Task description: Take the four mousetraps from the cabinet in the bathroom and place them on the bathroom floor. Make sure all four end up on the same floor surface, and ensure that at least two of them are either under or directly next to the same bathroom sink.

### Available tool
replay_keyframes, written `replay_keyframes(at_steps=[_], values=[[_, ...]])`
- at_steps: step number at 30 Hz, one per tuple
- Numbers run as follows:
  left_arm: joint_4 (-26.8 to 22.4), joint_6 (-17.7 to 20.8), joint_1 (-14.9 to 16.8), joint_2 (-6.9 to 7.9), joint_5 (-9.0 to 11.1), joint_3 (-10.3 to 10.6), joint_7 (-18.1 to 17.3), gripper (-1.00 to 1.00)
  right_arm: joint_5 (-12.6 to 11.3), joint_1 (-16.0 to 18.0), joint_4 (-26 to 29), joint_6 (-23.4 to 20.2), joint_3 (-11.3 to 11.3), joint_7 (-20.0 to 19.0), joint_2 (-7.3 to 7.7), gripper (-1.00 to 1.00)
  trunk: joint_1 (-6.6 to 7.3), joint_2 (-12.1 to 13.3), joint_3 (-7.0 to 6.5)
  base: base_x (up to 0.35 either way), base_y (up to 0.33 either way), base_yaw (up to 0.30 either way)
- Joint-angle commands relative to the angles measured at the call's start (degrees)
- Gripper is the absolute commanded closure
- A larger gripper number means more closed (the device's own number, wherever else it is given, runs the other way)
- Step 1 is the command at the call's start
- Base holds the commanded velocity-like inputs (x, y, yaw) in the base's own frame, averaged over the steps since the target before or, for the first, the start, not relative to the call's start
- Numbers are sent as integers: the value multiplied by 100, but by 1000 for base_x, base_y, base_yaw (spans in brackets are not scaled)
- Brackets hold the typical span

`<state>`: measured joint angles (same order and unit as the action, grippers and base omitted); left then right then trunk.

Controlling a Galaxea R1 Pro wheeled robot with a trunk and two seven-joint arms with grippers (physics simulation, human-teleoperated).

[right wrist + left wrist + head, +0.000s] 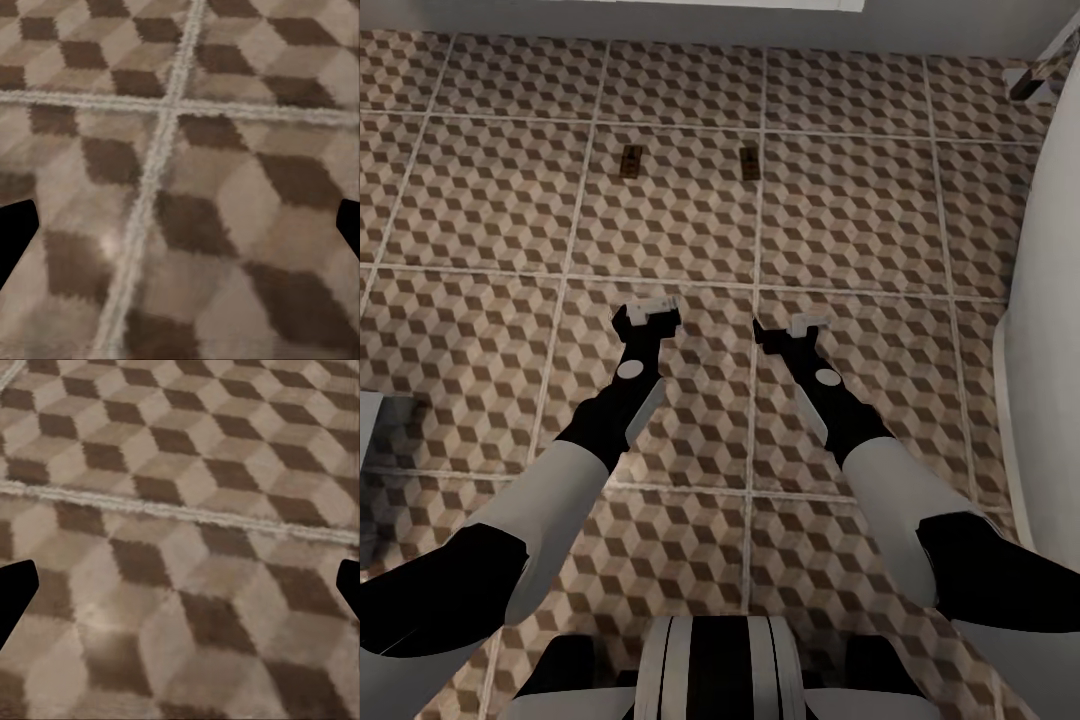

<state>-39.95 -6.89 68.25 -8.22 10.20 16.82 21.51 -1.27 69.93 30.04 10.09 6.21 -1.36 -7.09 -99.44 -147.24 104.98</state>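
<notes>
Two mousetraps lie flat on the bathroom floor (840, 220) ahead of me, one (631, 161) to the left and one (750, 163) to the right, roughly a tile's width apart. My left gripper (647, 307) hangs over the cube-patterned tiles well short of the left trap, open and empty. My right gripper (810, 322) hangs beside it, also open and empty. In the left wrist view dark fingertips (16, 589) stand wide apart over bare tile. The right wrist view has fingertips (15, 232) spread over a grout crossing (169, 105). The cabinet is out of view.
A white curved fixture (1050, 330) fills the right edge. A pale wall base (720, 12) runs along the far side. A grey object (372, 430) pokes in at the left edge. Open tiles lie between the grippers and the traps.
</notes>
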Motion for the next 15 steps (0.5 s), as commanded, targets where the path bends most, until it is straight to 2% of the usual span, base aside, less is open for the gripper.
replay_keyframes(at_steps=[1,6,15], values=[[2,-31,5,5,61,32,37,-100,-14,3,-7,22,3,-14,2,-100,4,-1,2,-240,-151,0],[-2,-31,5,5,61,32,37,-100,-7,3,-4,22,3,-14,5,-100,4,-1,2,-128,-81,0],[-9,-31,5,5,61,32,37,-100,-5,3,10,30,3,-8,5,-100,4,-1,2,-25,-16,0]])
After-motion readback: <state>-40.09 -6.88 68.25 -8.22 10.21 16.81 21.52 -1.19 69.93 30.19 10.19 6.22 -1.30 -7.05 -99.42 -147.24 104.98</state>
